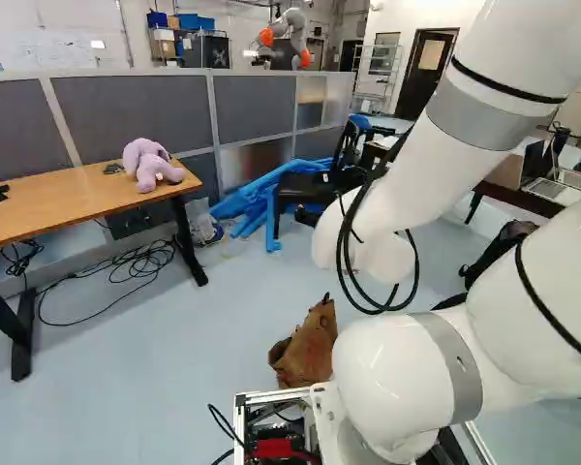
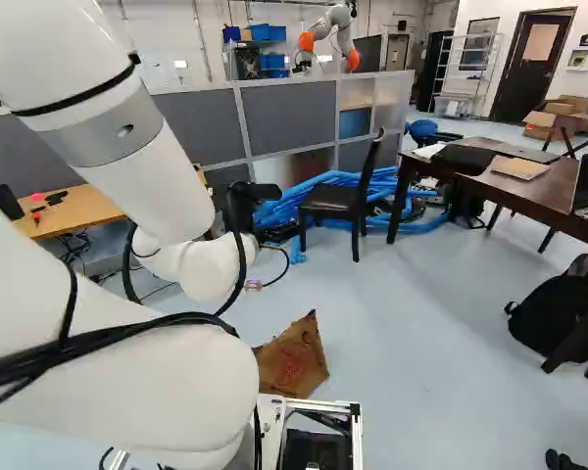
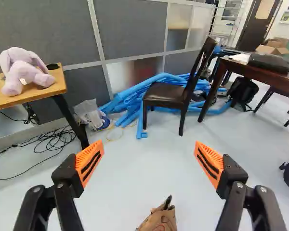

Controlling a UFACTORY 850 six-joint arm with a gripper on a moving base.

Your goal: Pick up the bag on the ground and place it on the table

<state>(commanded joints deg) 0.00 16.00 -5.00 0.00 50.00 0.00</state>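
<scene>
Black parts of my gripper point(image 2: 245, 204) show past the arm's white wrist in the right base view; its fingertips cannot be made out there. In the wrist view the gripper point(image 3: 149, 156) stands open, orange pads wide apart and nothing between them. A crumpled brown bag point(image 1: 305, 351) rests on the floor close ahead of the base. That same bag point(image 2: 292, 362) shows beside the arm in the right base view. Only the top of the bag point(image 3: 160, 219) shows in the wrist view, low between the two fingers and beyond them. A light wooden table point(image 1: 73, 208) stands at the left.
A lilac plush toy point(image 1: 150, 163) lies on the wooden table, with cables point(image 1: 126, 271) below. Further ahead are a black chair point(image 2: 338, 201), blue tubes point(image 3: 135, 98) and grey partitions. A dark table point(image 2: 470, 176) and black backpack point(image 2: 559, 313) stand right. Another robot point(image 2: 333, 34) is behind the partitions.
</scene>
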